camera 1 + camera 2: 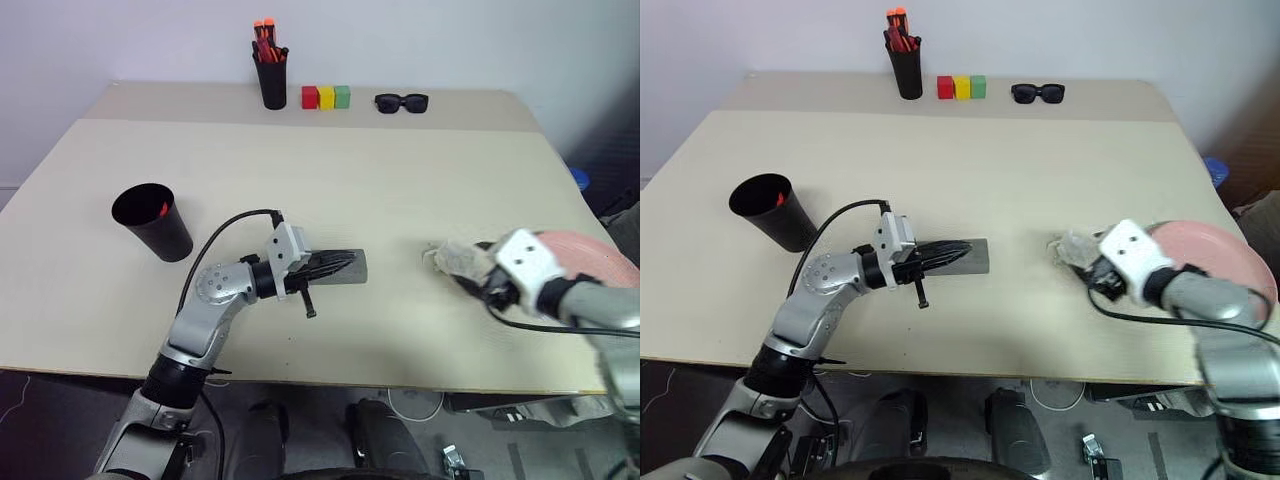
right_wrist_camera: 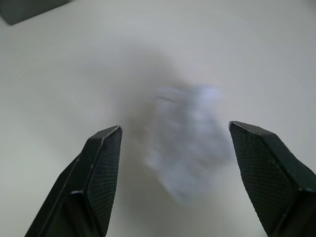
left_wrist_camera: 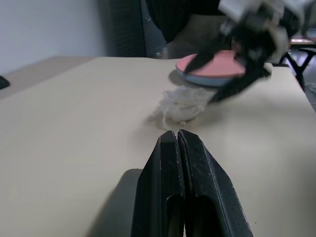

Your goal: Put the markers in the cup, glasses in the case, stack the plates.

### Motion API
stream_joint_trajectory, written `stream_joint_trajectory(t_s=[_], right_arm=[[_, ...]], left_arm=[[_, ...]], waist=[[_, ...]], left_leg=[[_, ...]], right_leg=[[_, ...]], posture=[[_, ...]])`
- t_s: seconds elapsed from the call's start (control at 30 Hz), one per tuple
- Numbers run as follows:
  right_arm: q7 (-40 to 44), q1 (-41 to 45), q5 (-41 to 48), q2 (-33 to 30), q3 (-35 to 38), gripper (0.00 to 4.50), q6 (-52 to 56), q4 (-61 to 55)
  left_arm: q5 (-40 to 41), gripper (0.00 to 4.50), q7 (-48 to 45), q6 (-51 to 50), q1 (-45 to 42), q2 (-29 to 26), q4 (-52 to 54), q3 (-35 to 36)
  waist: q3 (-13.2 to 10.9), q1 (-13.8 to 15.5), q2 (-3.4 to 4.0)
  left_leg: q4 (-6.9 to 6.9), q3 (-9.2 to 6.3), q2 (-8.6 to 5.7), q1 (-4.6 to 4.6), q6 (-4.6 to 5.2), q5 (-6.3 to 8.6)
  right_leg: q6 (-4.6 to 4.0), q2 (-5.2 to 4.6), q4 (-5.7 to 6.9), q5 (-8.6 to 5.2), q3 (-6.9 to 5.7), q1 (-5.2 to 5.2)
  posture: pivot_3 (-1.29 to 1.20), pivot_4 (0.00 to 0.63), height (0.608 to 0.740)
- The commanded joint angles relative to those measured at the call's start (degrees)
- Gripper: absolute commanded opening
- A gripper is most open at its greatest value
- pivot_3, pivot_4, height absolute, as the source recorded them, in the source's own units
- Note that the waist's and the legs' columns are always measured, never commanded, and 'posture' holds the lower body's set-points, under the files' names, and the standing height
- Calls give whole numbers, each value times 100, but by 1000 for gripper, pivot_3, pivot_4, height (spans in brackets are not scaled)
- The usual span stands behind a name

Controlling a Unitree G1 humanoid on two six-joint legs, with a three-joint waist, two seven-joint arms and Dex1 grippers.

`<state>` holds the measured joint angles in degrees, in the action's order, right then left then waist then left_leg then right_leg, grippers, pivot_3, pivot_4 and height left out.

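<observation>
Pink plate sits on the blue one at my right bench edge, so stacking looks done. A red marker shows inside the cup at far left. Grey case lies closed under my left fingers, pressed together. My right fingers stand apart around a crumpled white wad; next I should close on it.

Lab-like test room; bare beige table against plain white wall
</observation>
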<state>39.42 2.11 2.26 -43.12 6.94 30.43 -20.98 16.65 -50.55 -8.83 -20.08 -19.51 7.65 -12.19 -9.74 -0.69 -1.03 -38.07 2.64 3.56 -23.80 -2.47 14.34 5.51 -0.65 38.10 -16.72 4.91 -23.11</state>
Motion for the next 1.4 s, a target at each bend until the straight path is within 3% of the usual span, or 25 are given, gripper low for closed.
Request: stream_joint_trajectory(t_s=[0.03, 0.1, 0.33, 0.47, 0.57, 0.67, 0.77, 0.87, 1.07, 1.2, 1.4], right_arm=[[-391, 67, -375, 28, -124, 3504, -365, 262], [-633, 94, -500, 114, -150, 3504, -470, 480], [-908, -38, -549, 190, 37, 113, -633, 457], [-946, -146, -478, 122, 307, 17, -524, 142], [-933, -211, -372, -109, 1077, 17, -277, -83], [-961, -285, -399, -363, 1751, 17, 12, 62], [-1120, -553, -704, -562, 1910, 17, 153, 484], [-1213, -750, -854, -608, 1876, 1000, 228, 718], [-1026, -626, -689, -639, 1724, 3941, -89, 600], [-477, -382, -74, -574, 1750, 3941, -466, 436], [101, 466, 1407, -22, 1564, 3941, 55, 193]], left_arm=[[24, 0, 109, -67, 80, -46, 342, 78], [23, 0, 169, -104, 159, -83, 441, 74], [49, 0, 274, -229, 293, -93, 612, 8], [80, 0, 226, -248, 236, -58, 552, -24], [87, 0, 122, -223, 144, -55, 412, -20], [111, 0, 19, -189, 60, -37, 261, 0], [88, 0, -25, -75, -83, 78, 25, -9], [23, 0, 5, 70, -233, 199, -167, 15], [-4, 0, 292, 202, -146, 209, -139, 278], [46, 0, 806, 230, 250, 102, 201, 821], [-129, 0, 1451, 202, 1378, -249, 985, 1498]], waist=[[0, 7, 0], [0, -7, 0], [1, -13, 2], [1, -12, 2], [1, -5, 2], [1, 10, 2], [2, -3, 0], [2, -6, 1], [5, -89, 9], [5, -133, 9], [2, -177, 4]], left_leg=[[0, 1, -2, -2, 0, 0], [0, 1, -1, -1, 0, 0], [1, 0, 1, 0, 0, 0], [1, 0, 1, 0, 0, 0], [1, 1, 0, 0, 0, 0], [1, 1, -1, -1, 0, 0], [1, 0, 0, 0, 1, 0], [2, 0, -1, 1, 1, 0], [11, 11, 0, 16, 1, 1], [13, 12, 0, 17, 2, 1], [17, 12, 5, 22, 2, 1]], right_leg=[[0, -2, 0, 0, 0, -1], [0, -1, 0, 0, 0, -1], [0, 1, 2, 0, -1, -3], [0, 1, 2, 0, -1, -3], [0, 1, 2, 0, 0, -3], [0, -1, 0, 0, 0, -1], [0, 1, -1, -1, -2, -1], [-1, 1, -1, -1, -1, -1], [1, 6, 2, 0, 19, -1], [3, 6, 1, -1, 21, -1], [5, 5, 2, -1, 20, 5]], posture=[[0, 150, 732], [0, 150, 732], [0, 150, 732], [0, 150, 732], [0, 150, 732], [0, 150, 732], [0, 150, 732], [0, 150, 732], [0, 150, 732], [0, 150, 732], [0, 150, 732]])
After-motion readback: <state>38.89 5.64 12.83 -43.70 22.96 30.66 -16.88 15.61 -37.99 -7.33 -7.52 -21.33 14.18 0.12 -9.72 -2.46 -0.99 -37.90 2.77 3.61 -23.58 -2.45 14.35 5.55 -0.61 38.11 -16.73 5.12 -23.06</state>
